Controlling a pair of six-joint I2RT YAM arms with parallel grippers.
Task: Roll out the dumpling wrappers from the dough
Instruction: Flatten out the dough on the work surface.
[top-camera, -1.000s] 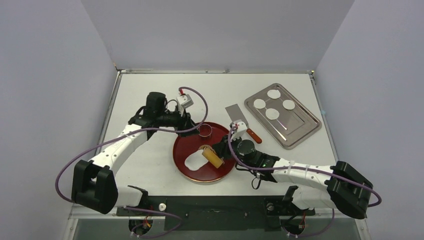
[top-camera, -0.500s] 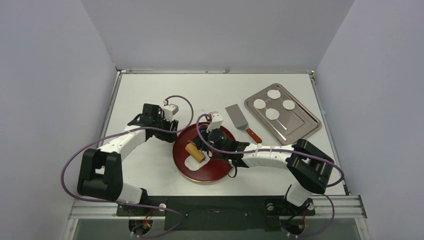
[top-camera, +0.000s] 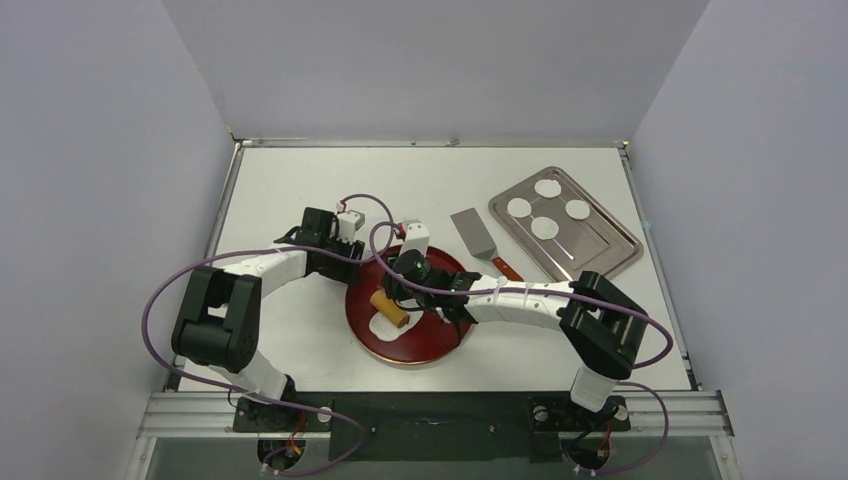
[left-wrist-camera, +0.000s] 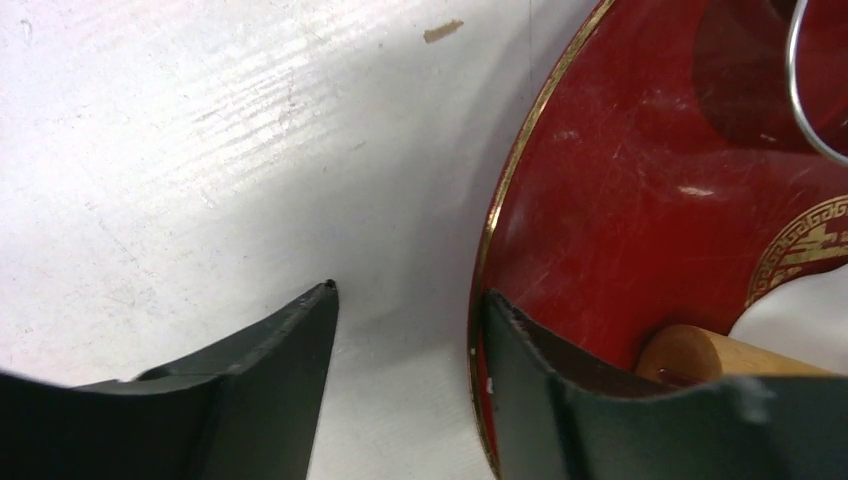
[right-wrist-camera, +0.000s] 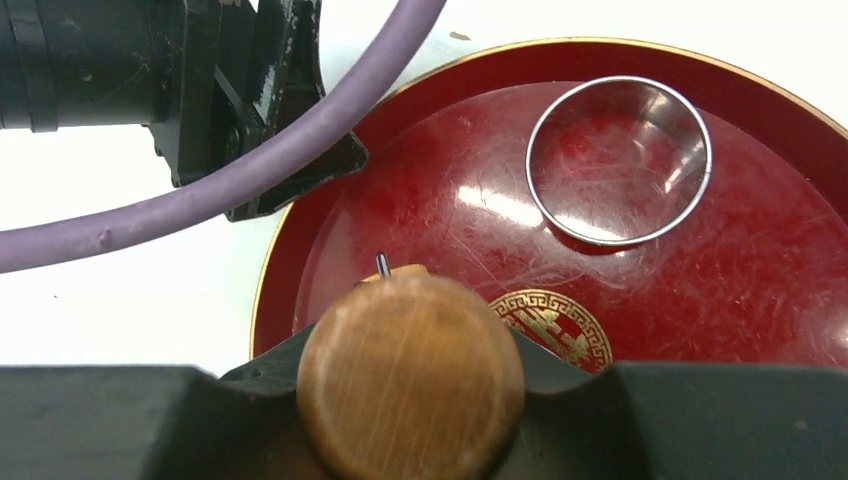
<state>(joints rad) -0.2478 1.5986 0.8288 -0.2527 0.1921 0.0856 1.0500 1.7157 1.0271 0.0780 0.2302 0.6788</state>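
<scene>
Landmark: we place everything against the red plate (top-camera: 432, 338), which sits on the white counter (top-camera: 290, 180).
Left claw (left-wrist-camera: 410, 295): we see it spread open and empty. It straddles the plate's left rim, with one finger over the counter and the other over the red surface.
Right claw (right-wrist-camera: 412, 420): we see it closed around a wooden rolling pin (top-camera: 390, 308), gripped from both sides over the plate's left half.
Dough (top-camera: 383, 326): a flat white patch lies on the plate's near-left part. The pin lies on its far edge.
Ring cutter (right-wrist-camera: 620, 90): a metal ring stands on the plate's far part, beyond the pin and apart from it.
Dumpling wrappers (top-camera: 545, 228): we count four round white discs on a steel tray (top-camera: 600, 255), well to the right of the plate and farther back.
Spatula (top-camera: 475, 235): it lies on the counter between the plate and the tray.
</scene>
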